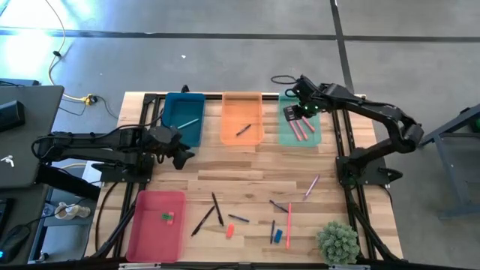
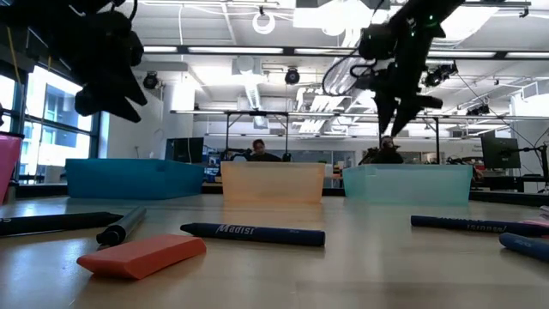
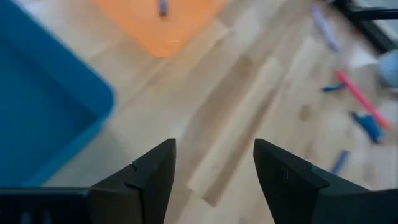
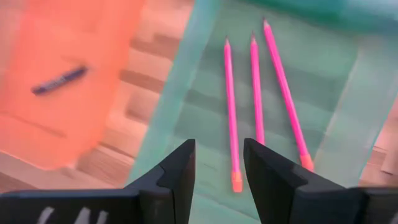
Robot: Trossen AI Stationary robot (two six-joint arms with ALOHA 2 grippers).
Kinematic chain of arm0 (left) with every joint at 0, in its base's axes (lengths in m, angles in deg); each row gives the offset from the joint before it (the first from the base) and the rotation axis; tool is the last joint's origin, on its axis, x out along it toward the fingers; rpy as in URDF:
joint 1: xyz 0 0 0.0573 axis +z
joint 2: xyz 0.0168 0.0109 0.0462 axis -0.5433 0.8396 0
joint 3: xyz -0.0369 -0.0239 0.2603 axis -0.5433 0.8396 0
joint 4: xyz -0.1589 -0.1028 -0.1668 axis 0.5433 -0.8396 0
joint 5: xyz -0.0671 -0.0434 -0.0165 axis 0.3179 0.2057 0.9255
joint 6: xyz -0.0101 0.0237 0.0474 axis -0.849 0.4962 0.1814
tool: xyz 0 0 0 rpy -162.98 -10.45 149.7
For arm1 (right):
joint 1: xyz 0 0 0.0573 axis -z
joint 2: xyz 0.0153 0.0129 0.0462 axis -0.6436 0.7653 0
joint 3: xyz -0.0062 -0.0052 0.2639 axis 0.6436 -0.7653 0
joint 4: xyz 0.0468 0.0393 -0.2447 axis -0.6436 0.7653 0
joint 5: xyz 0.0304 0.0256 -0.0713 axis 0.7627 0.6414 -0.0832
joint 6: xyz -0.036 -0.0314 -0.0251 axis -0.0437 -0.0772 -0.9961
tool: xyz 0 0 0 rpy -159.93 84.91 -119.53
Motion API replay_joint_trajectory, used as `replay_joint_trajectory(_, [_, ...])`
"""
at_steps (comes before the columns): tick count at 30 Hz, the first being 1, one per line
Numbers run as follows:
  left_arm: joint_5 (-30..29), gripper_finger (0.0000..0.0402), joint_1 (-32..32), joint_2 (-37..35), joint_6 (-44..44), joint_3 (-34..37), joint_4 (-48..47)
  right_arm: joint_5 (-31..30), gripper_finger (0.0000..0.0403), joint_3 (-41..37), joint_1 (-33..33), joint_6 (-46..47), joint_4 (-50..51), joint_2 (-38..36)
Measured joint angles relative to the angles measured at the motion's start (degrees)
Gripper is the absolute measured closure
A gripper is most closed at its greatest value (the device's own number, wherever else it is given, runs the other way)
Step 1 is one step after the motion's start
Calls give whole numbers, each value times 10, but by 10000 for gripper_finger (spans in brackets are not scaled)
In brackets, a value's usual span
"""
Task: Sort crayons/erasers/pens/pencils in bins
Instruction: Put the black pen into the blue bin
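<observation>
My left gripper (image 1: 180,155) hangs open over bare wood just near of the dark teal-blue bin (image 1: 184,118), which holds a light blue pen (image 1: 187,122). My right gripper (image 4: 219,163) is open above the mint green bin (image 1: 300,126), over three pink pencils (image 4: 256,93) lying on its floor. The orange bin (image 1: 242,118) holds one dark blue stick (image 4: 59,81). The pink-red bin (image 1: 156,225) at the near left holds a green and an orange eraser (image 1: 169,217). Dark pens (image 1: 217,208), an orange eraser (image 1: 229,230), a blue eraser (image 1: 277,235) and a pink pencil (image 1: 288,225) lie on the near table.
A small green plant (image 1: 337,241) stands at the near right corner. Another pinkish stick (image 1: 311,186) lies right of centre. Bare wood lies between the far row of bins and the scattered items. A black frame (image 1: 345,150) runs along the table's sides.
</observation>
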Motion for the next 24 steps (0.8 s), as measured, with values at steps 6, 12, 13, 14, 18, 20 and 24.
replay_joint_trajectory(6, [71,200,0,0,-11,-2,75,-22,274,4,-39,53,0,-27])
replay_joint_trajectory(12, [112,204,-2,6,-30,-55,84,-25,274,4,-75,68,2,-29])
replay_joint_trajectory(13, [112,205,-5,8,-31,-67,83,-30,274,4,-80,68,2,-29])
replay_joint_trajectory(14, [111,205,-9,11,-32,-80,83,-36,274,4,-85,68,2,-29])
replay_joint_trajectory(18, [89,205,-23,35,-53,-137,84,-61,274,4,-98,58,3,-29])
replay_joint_trajectory(20, [79,205,-32,52,-60,-166,83,-66,274,4,-101,43,3,-29])
replay_joint_trajectory(24, [64,205,-54,95,-76,-220,83,-66,274,4,-102,9,9,-29])
